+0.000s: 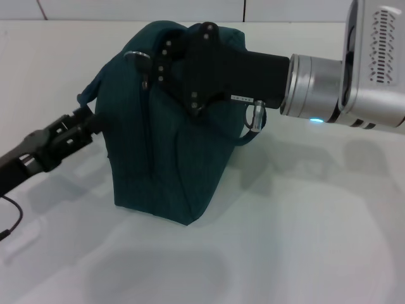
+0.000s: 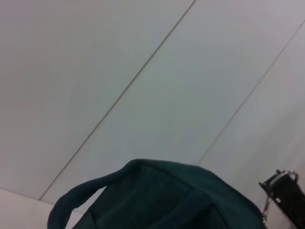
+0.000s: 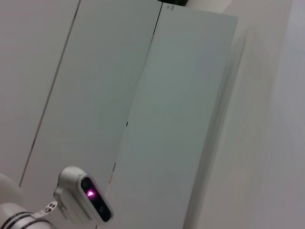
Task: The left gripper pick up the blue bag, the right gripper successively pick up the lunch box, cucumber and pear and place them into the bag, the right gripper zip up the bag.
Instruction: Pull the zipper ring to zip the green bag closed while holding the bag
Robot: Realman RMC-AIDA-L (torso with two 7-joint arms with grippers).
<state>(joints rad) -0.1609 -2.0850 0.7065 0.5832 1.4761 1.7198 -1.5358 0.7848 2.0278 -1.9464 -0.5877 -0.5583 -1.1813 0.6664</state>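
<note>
The blue bag (image 1: pixel 168 139) stands upright on the white table, and its top looks closed. My left gripper (image 1: pixel 95 120) reaches in from the left and is shut on the bag's side, just below a loop handle (image 1: pixel 85 96). My right gripper (image 1: pixel 144 66) reaches in from the right, level with the bag's top edge, in front of the bag. A small metal pull (image 1: pixel 145 82) hangs right below its tip. The left wrist view shows the bag's top (image 2: pixel 162 200) and one handle (image 2: pixel 71 202). The lunch box, cucumber and pear are out of view.
The white table (image 1: pixel 304 240) spreads around the bag. The other handle (image 1: pixel 250 130) hangs at the bag's right side under my right arm. A black piece with a silver ring (image 2: pixel 280 188) shows beside the bag. The right wrist view shows wall panels and a camera head (image 3: pixel 83 198).
</note>
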